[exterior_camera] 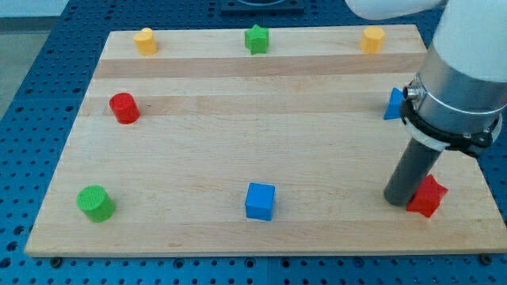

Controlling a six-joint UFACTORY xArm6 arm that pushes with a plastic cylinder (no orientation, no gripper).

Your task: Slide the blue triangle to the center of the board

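blue triangle point(393, 104) at the board's point(238, 150) right edge, half hidden behind the arm | my tip point(397, 201) well below it, touching red star block point(427, 196) | no claw, just a rod

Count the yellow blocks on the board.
2. One yellow block sits at the view's top left corner of the board, the other yellow block near the top right. The arm covers part of the right edge, so another could be hidden there.
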